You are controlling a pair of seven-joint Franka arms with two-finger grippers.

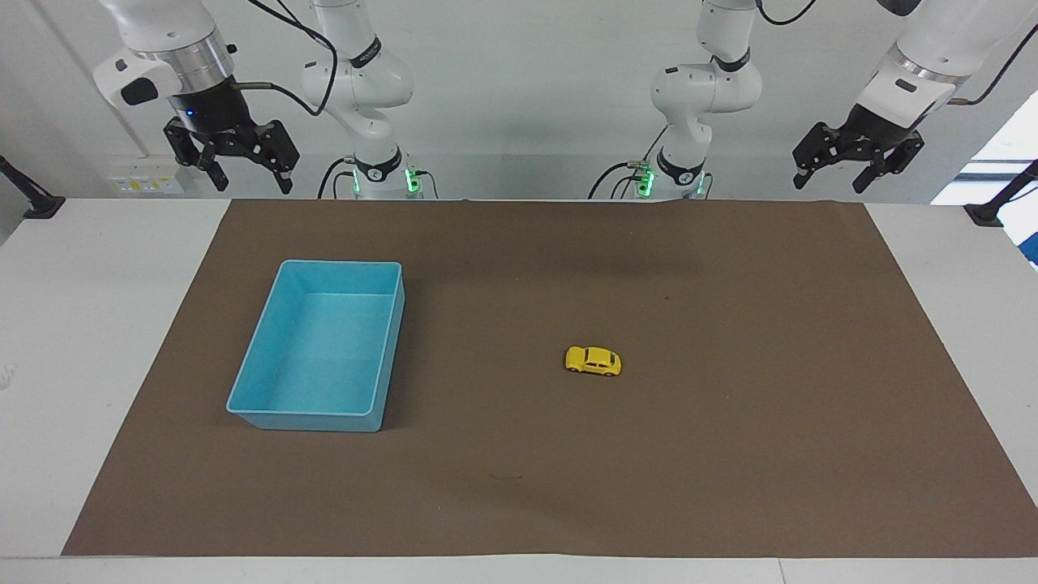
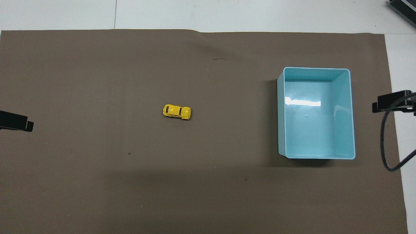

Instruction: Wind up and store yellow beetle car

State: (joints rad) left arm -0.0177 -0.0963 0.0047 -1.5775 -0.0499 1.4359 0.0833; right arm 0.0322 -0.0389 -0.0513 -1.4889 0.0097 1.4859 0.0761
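Observation:
The yellow beetle car (image 1: 594, 361) (image 2: 176, 111) stands on its wheels near the middle of the brown mat, with nothing touching it. An empty light blue bin (image 1: 320, 349) (image 2: 317, 113) sits on the mat toward the right arm's end of the table. My right gripper (image 1: 247, 173) hangs open high in the air at the right arm's end of the table, nothing between its fingers. My left gripper (image 1: 833, 175) hangs open high at the left arm's end, also holding nothing. In the overhead view only a dark fingertip of each arm shows at the side edges.
A brown mat (image 1: 730, 454) (image 2: 97, 182) covers most of the white table (image 1: 73, 341). A black cable (image 2: 385, 146) loops by the bin at the right arm's end. Black clamp posts (image 1: 993, 207) stand at the table's corners by the robots.

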